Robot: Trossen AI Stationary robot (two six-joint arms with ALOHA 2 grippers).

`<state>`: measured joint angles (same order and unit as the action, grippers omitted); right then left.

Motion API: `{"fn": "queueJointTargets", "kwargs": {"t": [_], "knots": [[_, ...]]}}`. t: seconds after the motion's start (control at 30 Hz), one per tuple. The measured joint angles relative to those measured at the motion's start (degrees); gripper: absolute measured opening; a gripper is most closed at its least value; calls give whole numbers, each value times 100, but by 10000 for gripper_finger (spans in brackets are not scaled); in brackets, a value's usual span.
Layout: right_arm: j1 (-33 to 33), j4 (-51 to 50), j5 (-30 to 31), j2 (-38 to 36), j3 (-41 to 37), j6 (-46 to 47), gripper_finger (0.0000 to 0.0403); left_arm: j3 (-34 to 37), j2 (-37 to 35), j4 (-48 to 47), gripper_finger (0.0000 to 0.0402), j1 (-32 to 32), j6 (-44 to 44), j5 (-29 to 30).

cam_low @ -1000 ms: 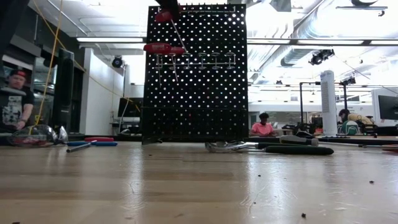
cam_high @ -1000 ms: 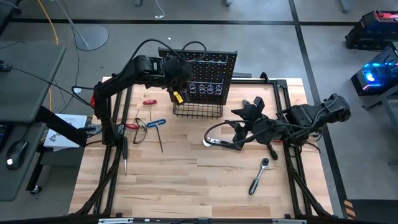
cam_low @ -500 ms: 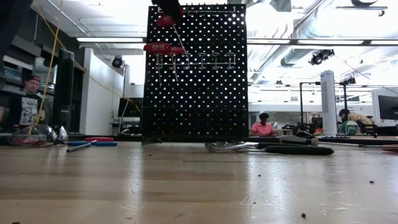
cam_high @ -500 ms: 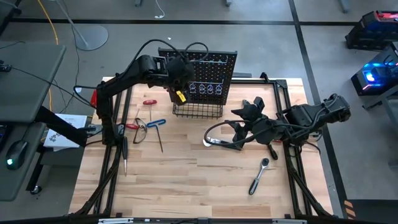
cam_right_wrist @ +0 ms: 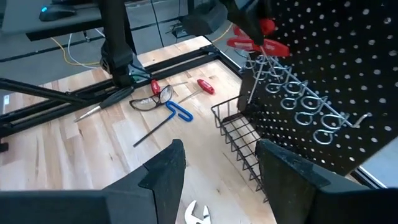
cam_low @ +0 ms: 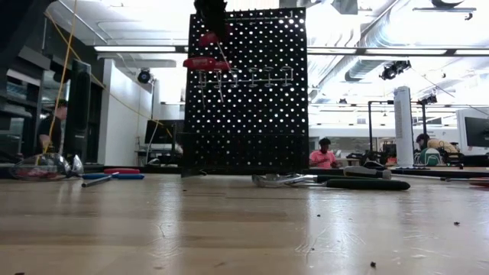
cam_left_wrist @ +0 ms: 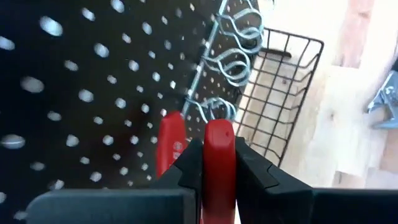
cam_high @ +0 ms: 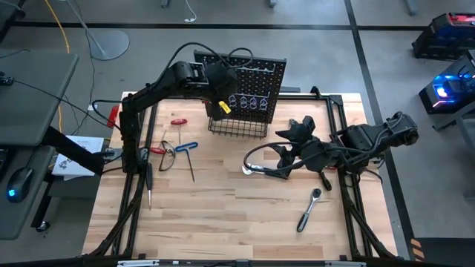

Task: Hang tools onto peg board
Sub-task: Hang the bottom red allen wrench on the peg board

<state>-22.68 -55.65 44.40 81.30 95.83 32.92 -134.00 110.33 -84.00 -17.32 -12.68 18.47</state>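
Fingers (cam_left_wrist: 186,171) of left arm clamp red screwdriver (cam_left_wrist: 219,163) (no readable lettering).

Safety glasses (cam_high: 168,154) on wooden table (cam_high: 223,215)

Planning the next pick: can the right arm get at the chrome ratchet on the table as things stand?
Probably yes. The ratchet lies alone on bare wood just in front of the right gripper, which is open and holds nothing. Nothing stands between them; the pliers lie off to the side. The left gripper is away at the peg board.
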Motion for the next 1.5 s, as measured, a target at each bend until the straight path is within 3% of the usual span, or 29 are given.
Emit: {"fn": "queueJointTargets", "kwargs": {"t": [0.13,0.63,0.93,1.23,1.33,1.4,1.5], "knots": [[0,32,0,0,0,113,190,3,15,48,45,5,-56,3],[1,160,2,2,0,224,190,-6,10,272,132,91,-264,139],[1,197,2,2,0,224,190,-6,-152,200,162,209,-232,302],[218,535,-159,178,0,-203,190,-8,-857,70,166,494,759,254],[373,650,-432,316,0,-437,190,68,-1114,136,166,569,1508,-308],[444,650,-569,385,0,-501,190,345,-1288,261,166,703,1780,-570],[465,626,-590,411,0,-613,190,1344,-1644,974,166,1078,2003,-403]]}}
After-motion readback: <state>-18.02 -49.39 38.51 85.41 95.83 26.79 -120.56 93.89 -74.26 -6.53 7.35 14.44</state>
